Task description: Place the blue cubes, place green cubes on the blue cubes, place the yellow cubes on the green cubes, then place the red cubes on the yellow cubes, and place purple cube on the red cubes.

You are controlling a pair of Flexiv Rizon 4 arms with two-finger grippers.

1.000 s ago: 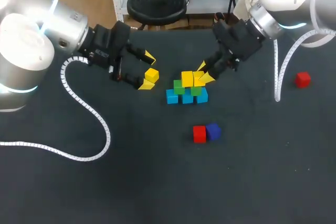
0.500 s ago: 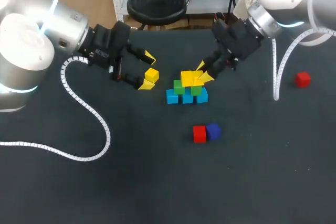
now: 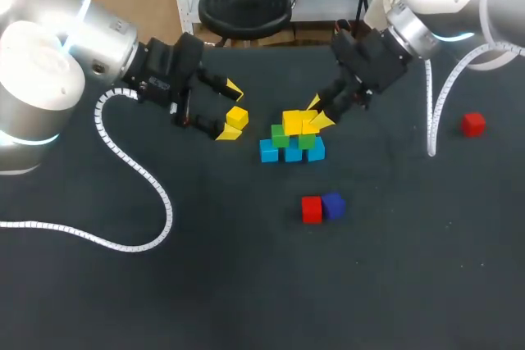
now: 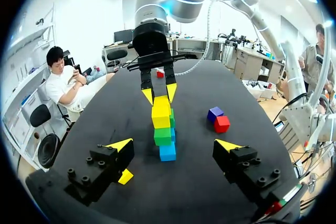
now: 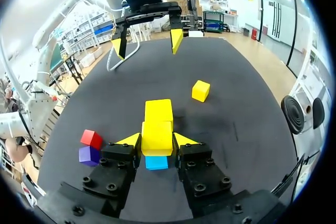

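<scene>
dark table [image 3: 246,284]: right hand [image 3: 318,114] clamps a yellow cube [image 5: 156,136] atop the stack [image 3: 292,143]; left hand [image 3: 230,110] spread, empty.

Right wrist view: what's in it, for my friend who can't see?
The right claw grips a yellow cube above a blue cube, with another yellow cube just ahead of it. A red cube and a purple cube sit together beside the claw.

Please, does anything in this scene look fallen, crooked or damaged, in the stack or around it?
Nothing stands out. The stack stands upright, with the right hand shut on a top yellow cube. One loose yellow cube lies flat by the open left hand.
</scene>
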